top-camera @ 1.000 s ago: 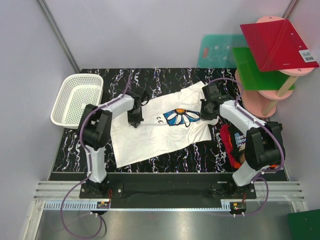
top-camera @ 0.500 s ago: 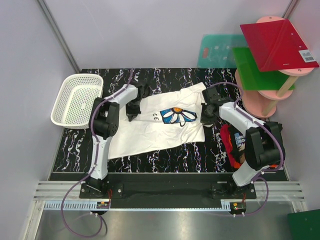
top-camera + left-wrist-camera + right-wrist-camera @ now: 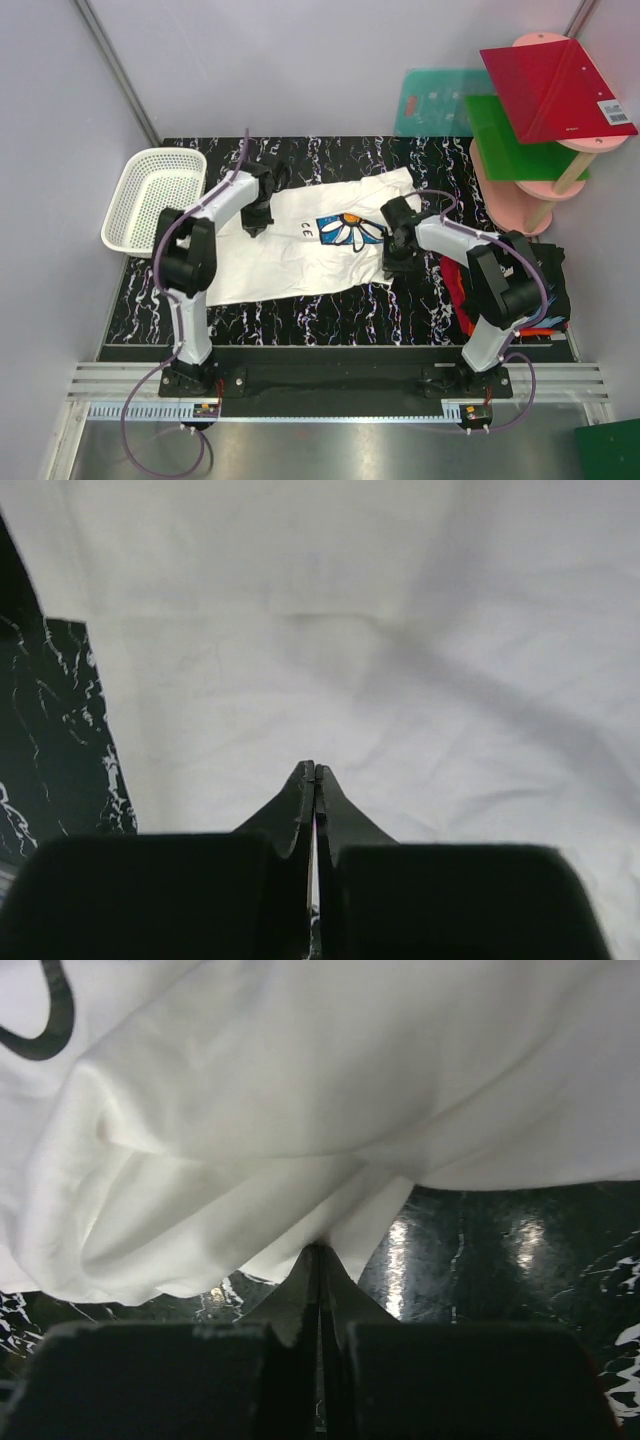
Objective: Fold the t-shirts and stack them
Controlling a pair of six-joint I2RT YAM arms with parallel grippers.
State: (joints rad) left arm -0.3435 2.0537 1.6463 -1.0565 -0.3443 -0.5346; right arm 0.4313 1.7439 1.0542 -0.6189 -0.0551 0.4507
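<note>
Left claw (image 3: 255, 222) is empty and right claw (image 3: 393, 262) is clamping the right edge of the white daisy-print t-shirt (image 3: 300, 258) on the bench (image 3: 330, 315).

Lab robot cell: grey partition walls (image 3: 300, 60), aluminium mounting rail (image 3: 340, 408).

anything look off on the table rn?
White tee lies skewed and creased, its right edge bunched at the right gripper. Other tees sit in a crumpled heap at far right. No spill or damage visible.
</note>
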